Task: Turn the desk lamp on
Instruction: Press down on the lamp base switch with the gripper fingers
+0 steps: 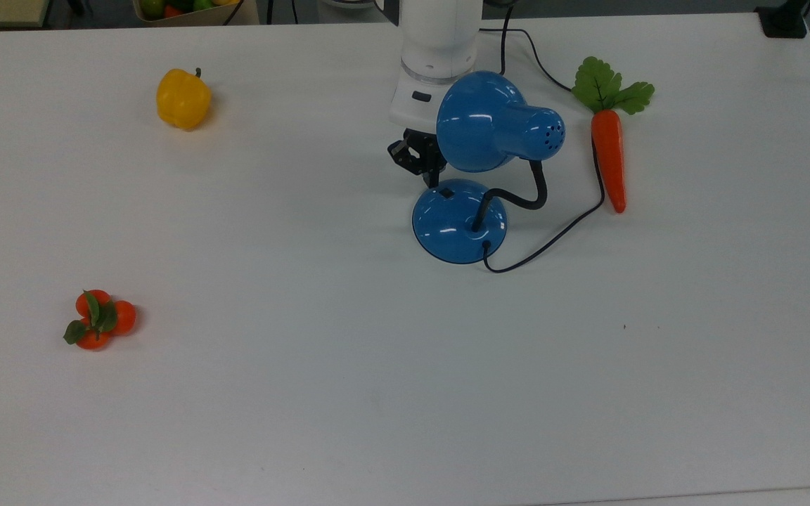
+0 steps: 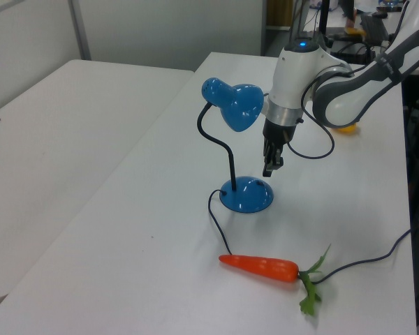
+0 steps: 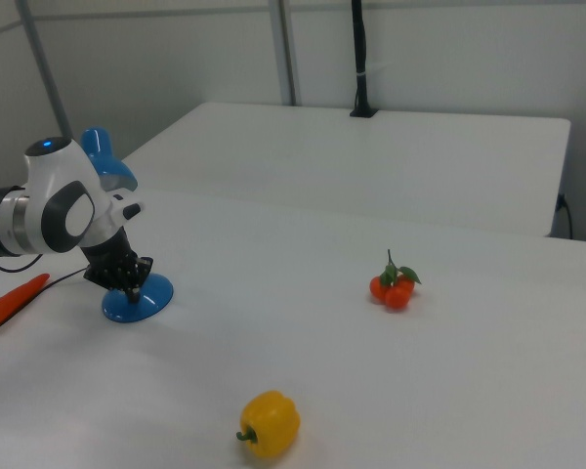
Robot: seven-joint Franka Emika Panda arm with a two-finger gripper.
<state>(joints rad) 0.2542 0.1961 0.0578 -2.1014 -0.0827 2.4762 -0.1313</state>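
Observation:
The desk lamp stands on the white table: a glossy blue dome shade (image 1: 489,119), a black bendy neck (image 1: 528,200) and a round blue base (image 1: 458,225) with a small black switch (image 1: 447,191). My gripper (image 1: 435,180) points straight down, shut, with nothing held. Its tip hangs just above the base's far edge, right by the switch, tucked under the shade's rim. The left view has the gripper (image 2: 269,169) slightly above the base (image 2: 246,196). In the right view the gripper (image 3: 131,289) is over the base (image 3: 137,302). The lamp looks unlit.
The lamp's black cord (image 1: 553,239) loops to the top view's right and runs past an orange carrot (image 1: 609,151). A yellow pepper (image 1: 183,98) lies at the far left of the top view, and a cluster of small red tomatoes nearer the front left.

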